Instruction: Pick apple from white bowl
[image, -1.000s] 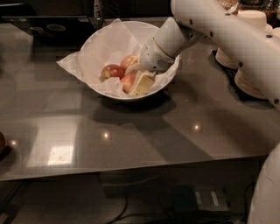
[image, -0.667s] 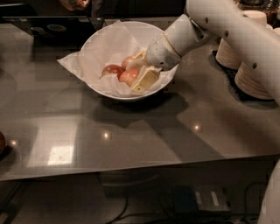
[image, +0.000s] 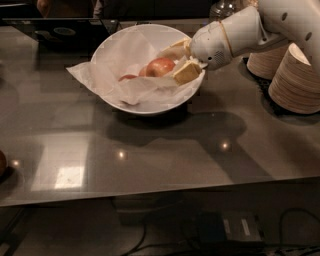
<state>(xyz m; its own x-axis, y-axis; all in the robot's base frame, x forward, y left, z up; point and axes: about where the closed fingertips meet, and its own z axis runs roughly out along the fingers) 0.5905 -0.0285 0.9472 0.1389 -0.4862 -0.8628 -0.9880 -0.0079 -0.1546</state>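
The white bowl (image: 150, 102) stands on the grey table at the back centre, lined with crumpled white paper (image: 107, 75) that pokes over its left rim. The light pinkish-red apple (image: 159, 66) sits high in the bowl's right half. My gripper (image: 170, 64) reaches in from the right, and its yellow fingers (image: 186, 73) are closed on either side of the apple. A second reddish fruit (image: 127, 77) lies lower in the bowl, half hidden by the paper.
Stacks of beige disposable bowls (image: 296, 75) stand at the right, just behind my arm. A dark flat device (image: 65, 31) lies behind the bowl at the back left. A dark red round thing (image: 2, 163) shows at the left edge. The table's front edge (image: 160, 192) runs across below.
My gripper has moved up and to the right inside the bowl, with the apple between its fingers. The apple now sits higher, just right of the bowl's middle.
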